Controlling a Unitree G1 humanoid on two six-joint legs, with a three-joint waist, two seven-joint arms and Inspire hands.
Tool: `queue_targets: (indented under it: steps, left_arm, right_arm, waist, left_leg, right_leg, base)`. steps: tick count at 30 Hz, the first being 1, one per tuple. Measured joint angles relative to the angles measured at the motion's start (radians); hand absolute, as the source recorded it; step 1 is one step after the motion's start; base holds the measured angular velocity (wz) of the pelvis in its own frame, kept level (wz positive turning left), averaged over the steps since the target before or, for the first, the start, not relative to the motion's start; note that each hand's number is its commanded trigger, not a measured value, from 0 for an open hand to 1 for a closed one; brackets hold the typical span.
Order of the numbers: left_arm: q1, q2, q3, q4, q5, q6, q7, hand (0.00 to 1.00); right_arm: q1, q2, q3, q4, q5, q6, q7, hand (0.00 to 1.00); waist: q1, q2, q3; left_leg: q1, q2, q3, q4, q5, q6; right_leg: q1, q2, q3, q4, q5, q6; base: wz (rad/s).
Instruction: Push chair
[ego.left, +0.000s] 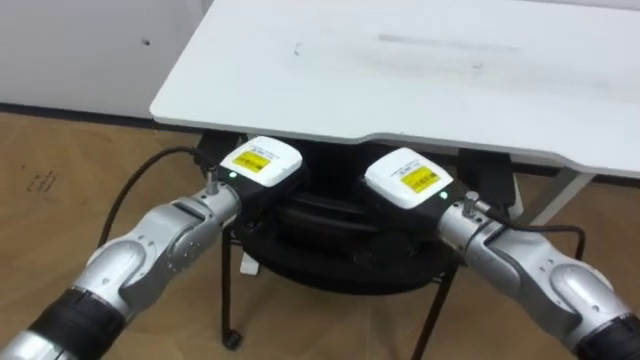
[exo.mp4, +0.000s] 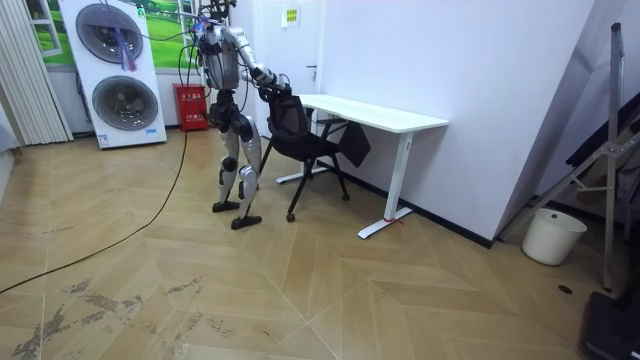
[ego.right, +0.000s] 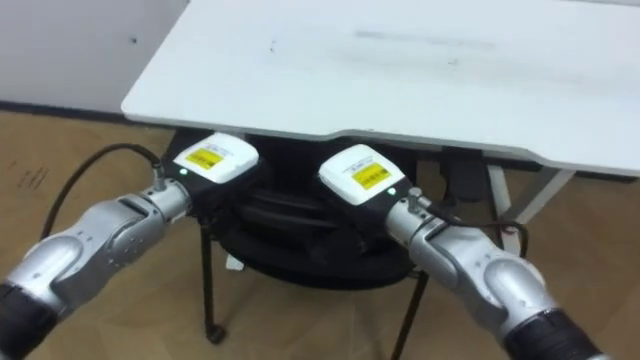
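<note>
Chair (ego.left: 330, 255) sits partly under desk (ego.left: 400, 70) edge; left robot hand (ego.left: 262, 162), right robot hand (ego.left: 408, 178) at backrest, grip unclear.

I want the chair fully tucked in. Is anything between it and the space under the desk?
Nothing visible blocks it: the chair already sits partly under the desk. A dark thing hangs under the desk to its right.

Even, diffuse light is illuminating the white table (ego.left: 420, 70), which is returning a faint sheen without harsh glare. The tabletop is casting deep shadow over the chair (ego.left: 330, 250) beneath it. In the room view, light is falling on a printed window (exo.mp4: 40, 25) scene at upper left, and the floor (exo.mp4: 330, 290) is reflecting it softly.
</note>
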Motion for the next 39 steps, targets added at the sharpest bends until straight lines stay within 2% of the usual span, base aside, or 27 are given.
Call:
queue_targets:
  steps: [4,8,10,12,16,19,21,22,24,25,26,27,28,29,30,31,32,37,39]
  left_arm:
    - [0.005,0.001,0.007,-0.002,0.014,0.000,0.002,1.00]
    - [0.046,-0.007,0.038,-0.024,0.036,0.000,0.005,1.00]
    - [0.051,-0.014,0.040,-0.023,0.046,0.002,0.005,1.00]
    - [0.054,-0.019,0.040,-0.023,0.055,0.002,0.005,1.00]
    - [0.058,-0.022,0.041,-0.028,0.057,0.008,0.002,1.00]
    - [0.060,-0.025,0.043,-0.026,0.055,0.008,0.002,1.00]
    - [0.072,-0.025,0.049,-0.033,0.049,0.008,0.003,1.00]
    - [0.076,-0.025,0.050,-0.036,0.049,0.008,0.003,1.00]
    - [0.083,-0.026,0.057,-0.041,0.044,0.005,-0.003,1.00]
    - [0.085,-0.026,0.057,-0.042,0.044,0.005,-0.005,1.00]
    - [0.092,-0.026,0.062,-0.043,0.044,0.001,-0.007,0.76]
    - [0.098,-0.026,0.067,-0.044,0.042,-0.003,-0.007,0.57]
    - [0.100,-0.026,0.068,-0.044,0.041,-0.004,-0.008,0.55]
    - [0.101,-0.027,0.073,-0.044,0.041,-0.007,-0.015,0.39]
    - [0.101,-0.028,0.079,-0.046,0.040,-0.008,-0.021,0.04]
    - [0.100,-0.028,0.082,-0.047,0.036,-0.008,-0.025,0.00]
    - [0.100,-0.028,0.087,-0.047,0.017,-0.008,-0.035,0.00]
    - [0.099,-0.020,0.110,-0.052,-0.078,-0.002,-0.108,0.00]
    - [0.100,-0.022,0.125,-0.053,-0.100,0.026,-0.139,0.00]
  right_arm:
    - [0.000,0.013,-0.001,0.004,-0.002,0.004,0.014,1.00]
    - [0.001,0.022,-0.001,0.006,-0.009,-0.003,0.027,1.00]
    - [0.006,0.022,-0.001,0.006,-0.011,-0.002,0.028,1.00]
    - [0.011,0.022,-0.003,0.006,-0.011,-0.002,0.027,1.00]
    - [0.011,0.022,-0.004,0.006,-0.011,-0.001,0.031,1.00]
    - [0.011,0.023,-0.012,-0.001,-0.021,0.002,0.036,1.00]
    - [0.010,0.022,-0.014,-0.001,-0.029,0.001,0.037,1.00]
    - [0.010,0.021,-0.014,-0.002,-0.030,0.000,0.037,1.00]
    - [0.008,0.018,-0.014,-0.005,-0.035,-0.004,0.040,1.00]
    - [0.008,0.017,-0.014,-0.005,-0.035,-0.005,0.040,1.00]
    - [0.008,0.018,-0.014,-0.005,-0.036,-0.008,0.045,1.00]
    - [0.008,0.018,-0.014,-0.005,-0.036,-0.010,0.048,0.93]
    - [0.008,0.018,-0.014,-0.005,-0.036,-0.012,0.049,0.88]
    - [0.008,0.018,-0.014,-0.004,-0.036,-0.013,0.048,0.65]
    - [0.008,0.018,-0.014,-0.004,-0.036,-0.013,0.042,0.33]
    - [0.007,0.018,-0.015,-0.004,-0.036,-0.013,0.039,0.07]
    - [0.007,0.019,-0.016,-0.004,-0.036,-0.013,0.037,0.00]
    - [0.007,0.019,-0.044,0.002,-0.004,-0.013,0.037,0.00]
    - [0.007,0.019,-0.091,0.020,0.046,-0.011,0.038,0.00]
  waist:
    - [-0.016,-0.012,0.0018]
    - [-0.051,-0.013,0.0022]
    - [-0.072,-0.012,0.0022]
    - [-0.100,-0.012,0.0020]
    - [-0.101,-0.005,0.0009]
    - [-0.067,0.009,-0.0038]
    - [-0.025,0.012,-0.0055]
    - [-0.019,0.012,-0.0070]
    - [-0.002,0.011,-0.0099]
    - [0.004,0.011,-0.0099]
    - [0.012,0.012,-0.0104]
    - [0.013,0.012,-0.0106]
    - [0.014,0.012,-0.0104]
    - [0.014,0.014,-0.0106]
    - [0.013,0.017,-0.0102]
    - [0.011,0.017,-0.0102]
    - [0.008,0.020,-0.0101]
    - [0.006,0.045,-0.0177]
    - [-0.002,0.045,-0.0178]
  left_leg:
    - [0.005,-0.001,-0.018,0.000,0.000,0.001]
    - [0.008,-0.001,-0.037,0.004,-0.001,0.001]
    - [0.002,0.004,-0.019,0.020,-0.002,-0.001]
    - [-0.017,0.017,0.022,0.041,-0.004,-0.001]
    - [-0.020,0.020,0.023,0.051,-0.007,-0.007]
    - [-0.017,0.026,0.064,0.047,-0.007,-0.006]
    - [-0.001,0.037,0.118,0.021,-0.004,-0.002]
    - [0.004,0.038,0.128,0.014,-0.002,0.000]
    - [0.025,0.038,0.169,-0.015,0.005,0.006]
    - [0.032,0.038,0.178,-0.024,0.007,0.008]
    - [0.045,0.039,0.195,-0.038,0.009,0.011]
    - [0.058,0.038,0.206,-0.049,0.010,0.014]
    - [0.064,0.037,0.210,-0.052,0.011,0.015]
    - [0.069,0.035,0.218,-0.053,0.012,0.017]
    - [0.068,0.034,0.222,-0.054,0.011,0.019]
    - [0.068,0.034,0.224,-0.055,0.011,0.020]
    - [0.071,0.034,0.231,-0.056,0.009,0.023]
    - [0.093,0.033,0.284,-0.088,0.013,0.038]
    - [0.103,0.034,0.298,-0.102,0.015,0.042]
  right_leg:
    - [0.031,0.005,-0.020,-0.041,0.016,0.003]
    - [0.057,0.008,-0.054,-0.059,0.017,0.001]
    - [0.070,0.006,-0.078,-0.059,0.009,-0.001]
    - [0.078,0.006,-0.111,-0.053,-0.002,-0.002]
    - [0.069,0.011,-0.107,-0.039,-0.007,-0.005]
    - [0.030,0.010,-0.054,-0.008,-0.006,-0.007]
    - [0.009,0.013,0.005,-0.001,-0.001,-0.007]
    - [0.003,0.013,0.017,0.001,-0.001,-0.006]
    - [-0.016,0.013,0.076,0.018,-0.001,-0.003]
    - [-0.017,0.012,0.086,0.017,0.000,-0.002]
    - [-0.016,0.012,0.104,0.016,0.001,0.000]
    - [-0.012,0.011,0.116,0.013,0.002,0.003]
    - [-0.011,0.012,0.131,0.013,0.003,0.004]
    - [-0.011,0.015,0.153,0.012,0.005,0.006]
    - [-0.014,0.016,0.164,0.010,0.007,0.010]
    - [-0.015,0.016,0.167,0.009,0.008,0.012]
    - [-0.017,0.016,0.174,0.002,0.010,0.014]
    - [-0.028,0.014,0.223,-0.005,0.021,0.027]
    - [-0.029,0.014,0.234,-0.009,0.026,0.029]
  base:
    - [0.17]
    - [0.22]
    - [0.42]
    - [0.42]
    - [-0.01]
    - [-0.50]
    - [-0.70]
    - [-0.56]
    - [-0.49]
    - [-0.47]
    - [-0.36]
    - [-0.31]
    - [-0.22]
    - [-0.16]
    - [-0.14]
    - [-0.12]
    - [-0.18]
    - [-0.31]
    - [-0.20]
